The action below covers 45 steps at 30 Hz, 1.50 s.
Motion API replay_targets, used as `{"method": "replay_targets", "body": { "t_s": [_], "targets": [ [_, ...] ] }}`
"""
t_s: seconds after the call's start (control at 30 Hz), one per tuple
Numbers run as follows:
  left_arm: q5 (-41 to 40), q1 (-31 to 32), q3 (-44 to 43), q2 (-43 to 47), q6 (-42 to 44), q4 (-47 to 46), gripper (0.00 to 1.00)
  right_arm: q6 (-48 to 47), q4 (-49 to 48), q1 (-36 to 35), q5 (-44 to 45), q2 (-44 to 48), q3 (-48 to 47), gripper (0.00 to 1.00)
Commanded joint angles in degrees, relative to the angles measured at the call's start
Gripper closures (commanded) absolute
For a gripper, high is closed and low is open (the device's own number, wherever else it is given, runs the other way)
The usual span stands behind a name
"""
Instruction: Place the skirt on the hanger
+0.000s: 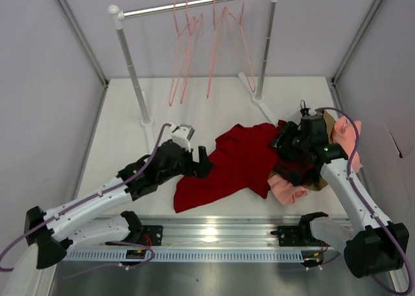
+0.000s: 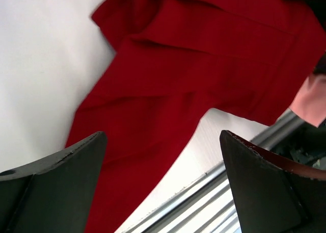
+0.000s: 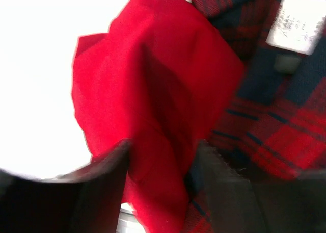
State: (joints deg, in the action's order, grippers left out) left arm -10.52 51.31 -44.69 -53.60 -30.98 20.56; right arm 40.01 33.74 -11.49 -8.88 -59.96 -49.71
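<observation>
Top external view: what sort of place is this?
Probably a lab test cell rather than a home: a white table walled by plain panels, a small clothes rail with pink wire hangers, and two bolted-down robot arms.

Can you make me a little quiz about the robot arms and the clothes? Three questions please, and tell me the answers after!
1. How many pink hangers hang on the rail?
2. True or false: the left pincer is shut tight on the red skirt.
3. Which thing sits between the fingers of the right pincer? A) a white towel B) the red skirt C) a blue sock

Key
1. Four.
2. False: it is wide open above the skirt.
3. B.
</observation>
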Motion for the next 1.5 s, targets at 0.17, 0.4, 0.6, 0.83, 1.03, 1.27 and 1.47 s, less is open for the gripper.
{"method": "replay_targets", "body": {
  "t_s": [0.17,0.4,0.6,0.83,1.03,1.27,1.47],
  "targets": [
    [-0.2,7.8,-10.8,-14.1,6.5,-13.0,0.01,0.1,-6.1,0.2,-0.5,0.6,-3.6,0.97],
    [1.2,10.6,-22.5,-27.9,10.7,-14.4,0.01,-0.7,-7.1,-1.3,-0.8,0.5,-8.0,1.00],
    [2.4,13.6,-28.2,-33.4,13.9,-14.9,0.01,-3.8,-7.0,-9.8,7.1,-1.2,-13.5,1.00],
    [0.7,14.3,-26.8,-34.4,12.6,-16.4,0.01,-1.0,-8.5,-11.6,7.0,-3.8,-13.9,1.00],
    [-2.7,15.0,-24.8,-33.6,11.6,-18.2,0.01,5.2,-11.2,-12.2,10.5,-3.8,-12.5,1.00],
    [-9.9,16.5,-25.6,-35.6,9.2,-17.3,0.01,12.3,-14.0,-13.4,14.8,-4.1,-11.5,1.00],
    [-12.1,16.5,-23.2,-36.0,5.0,-20.1,0.04,13.5,-13.9,-13.6,17.4,-3.7,-11.4,1.00]
  ]
}}
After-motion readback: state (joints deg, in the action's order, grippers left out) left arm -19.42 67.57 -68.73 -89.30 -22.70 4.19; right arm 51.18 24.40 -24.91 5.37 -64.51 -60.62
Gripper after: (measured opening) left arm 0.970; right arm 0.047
